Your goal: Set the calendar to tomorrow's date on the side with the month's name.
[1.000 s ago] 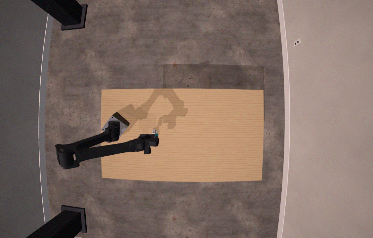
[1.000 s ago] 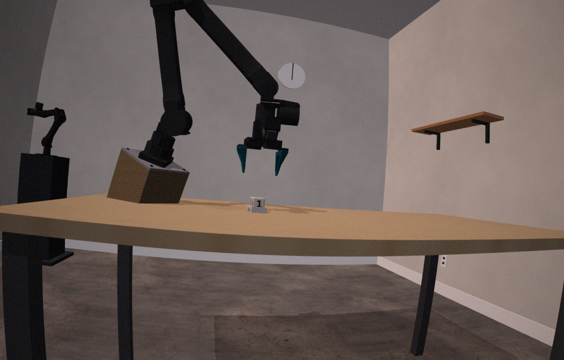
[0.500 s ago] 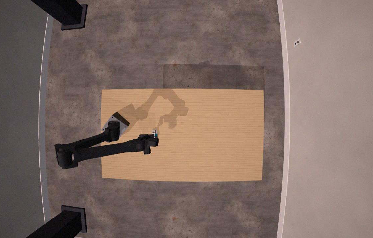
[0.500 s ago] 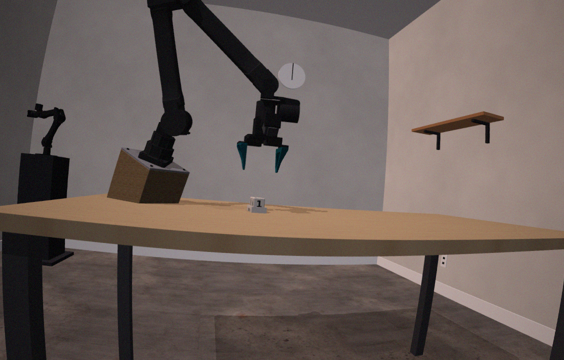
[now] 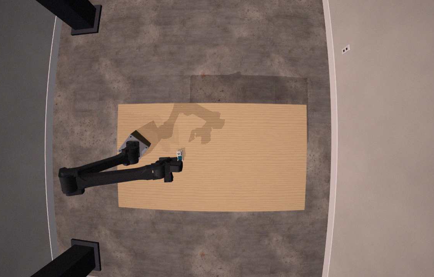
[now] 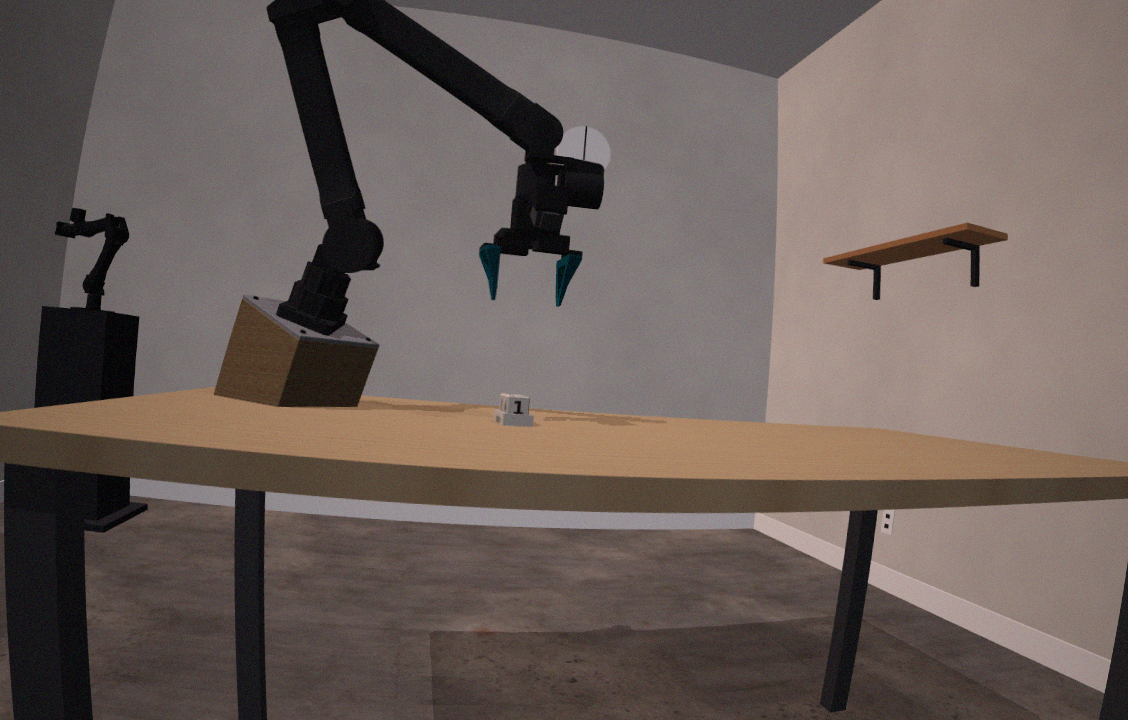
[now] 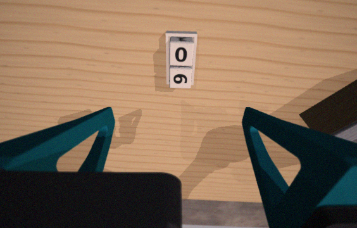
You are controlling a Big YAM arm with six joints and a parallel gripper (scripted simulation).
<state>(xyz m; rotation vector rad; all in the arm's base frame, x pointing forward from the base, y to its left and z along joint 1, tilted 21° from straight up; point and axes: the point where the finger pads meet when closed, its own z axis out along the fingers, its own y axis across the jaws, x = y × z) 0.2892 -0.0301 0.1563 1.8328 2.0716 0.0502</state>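
Note:
The small white calendar tray lies flat on the wooden table with two white cubes side by side in it. In the wrist view the far cube (image 7: pixel 181 54) shows a 0 on top and the near cube (image 7: pixel 180 77) shows a 9 or 6 on top. In the side view the calendar (image 6: pixel 515 415) shows a 1 on the face toward the camera. It also shows from above (image 5: pixel 179 154). My gripper (image 6: pixel 529 273) hangs open and empty high above the calendar, teal fingers wide apart (image 7: pixel 178 149).
The arm's wooden base block (image 6: pixel 295 353) sits on the table's left part. A wall shelf (image 6: pixel 913 246) and a second small arm on a black stand (image 6: pixel 85 295) are off the table.

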